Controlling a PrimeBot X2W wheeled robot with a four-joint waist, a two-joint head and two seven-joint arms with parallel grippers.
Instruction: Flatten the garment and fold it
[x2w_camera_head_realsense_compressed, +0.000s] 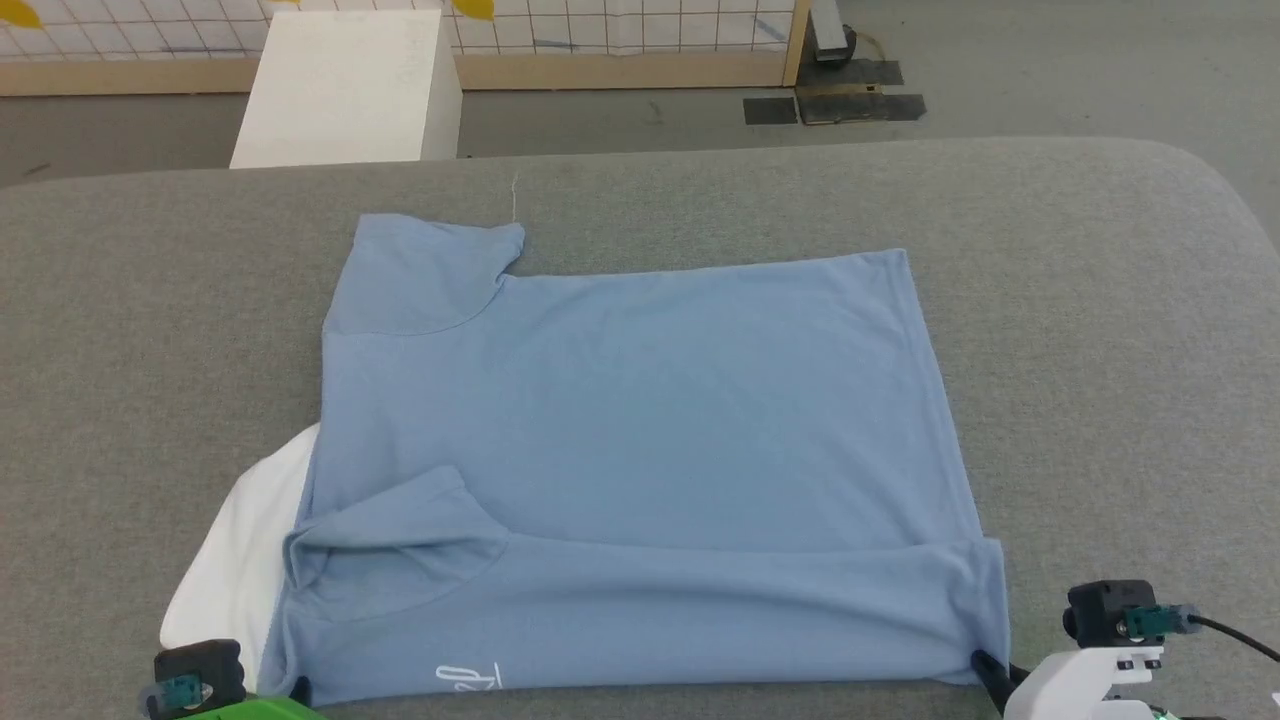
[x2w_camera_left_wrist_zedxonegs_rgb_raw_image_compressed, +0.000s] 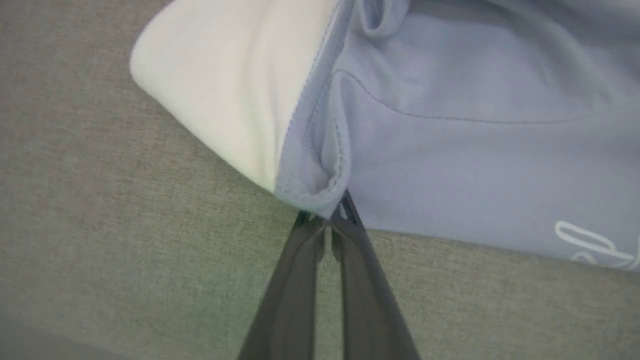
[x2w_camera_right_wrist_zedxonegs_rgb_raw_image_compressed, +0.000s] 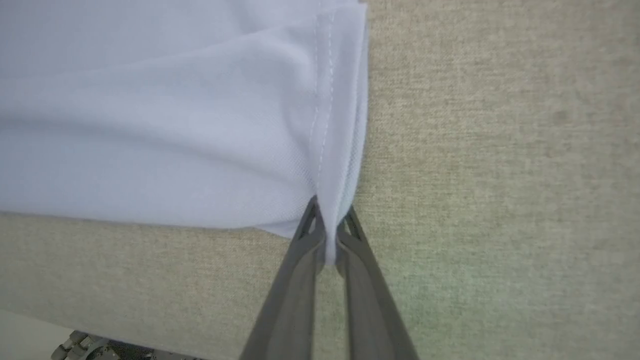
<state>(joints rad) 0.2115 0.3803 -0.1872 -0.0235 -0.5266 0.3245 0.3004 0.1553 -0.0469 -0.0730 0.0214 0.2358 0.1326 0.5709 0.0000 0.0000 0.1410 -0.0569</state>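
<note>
Left gripper (x2w_camera_left_wrist_zedxonegs_rgb_raw_image_compressed: 327, 220): fingers closed on a bunched, stitched edge of the shirt (x2w_camera_head_realsense_compressed: 640, 420). Right gripper (x2w_camera_right_wrist_zedxonegs_rgb_raw_image_compressed: 327, 227): fingers closed on the doubled hem corner.

Counter (x2w_camera_head_realsense_compressed: 1100, 350) carries the shirt, spread beyond both fingertips. White fabric (x2w_camera_head_realsense_compressed: 240, 540) juts out just left of the left fingers. Print (x2w_camera_left_wrist_zedxonegs_rgb_raw_image_compressed: 595, 245) lies right of them.

Risk: both pinches are thin. An uneven pull could slip the knit free or set the near ridge crooked.

Head view adds the full outline and the rumpled sleeve (x2w_camera_head_realsense_compressed: 400, 540). Wrist views add the pinch detail.
</note>
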